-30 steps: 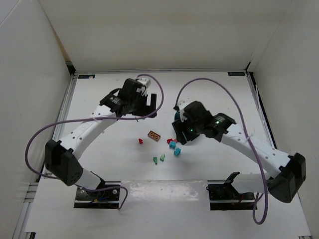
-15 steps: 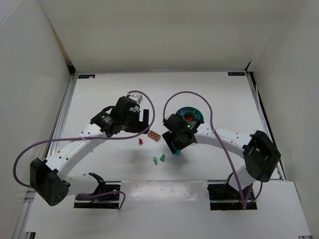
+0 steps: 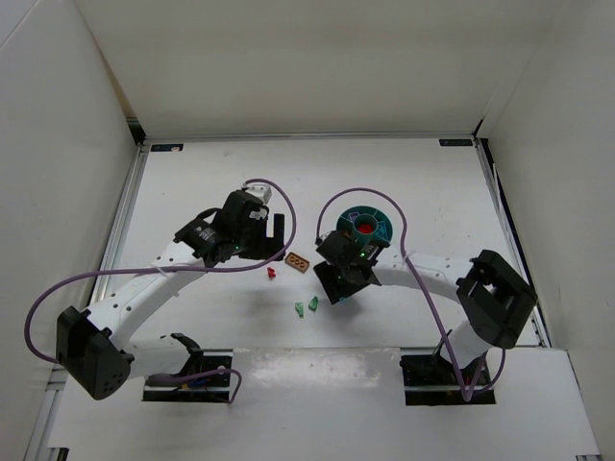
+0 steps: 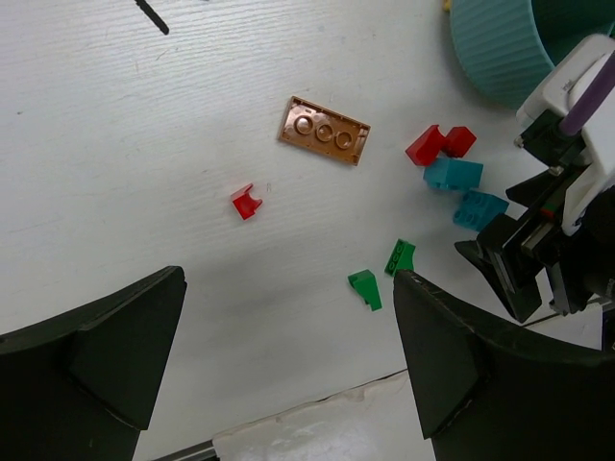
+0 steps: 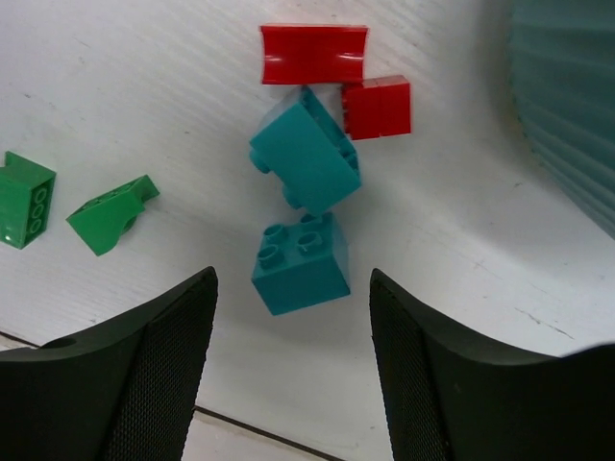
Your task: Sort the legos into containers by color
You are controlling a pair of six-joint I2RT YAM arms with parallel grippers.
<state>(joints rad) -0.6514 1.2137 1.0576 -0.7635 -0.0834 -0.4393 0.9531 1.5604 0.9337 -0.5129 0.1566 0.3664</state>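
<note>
Right pincer (image 5: 291, 288): released; its fingers (image 5: 163, 365) straddle a teal brick (image 5: 300, 261), not touching it.
Crowding it: second teal brick (image 5: 306, 154) just ahead, red bricks (image 5: 312, 54) just beyond; green bricks (image 5: 110, 211) outside one finger, bowl (image 5: 567, 106) outside the other.
Left pincer (image 4: 288, 288): released, empty, above bare counter (image 4: 144, 144).
Only the left wrist shows us: orange plate (image 4: 325, 130) and lone red brick (image 4: 246, 202) ahead.

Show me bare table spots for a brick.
Free: the far table strip beyond the bowl; the near patch left of the green pair. Crowded: red bricks and teal bricks packed between orange plate and bowl, under the right gripper.
</note>
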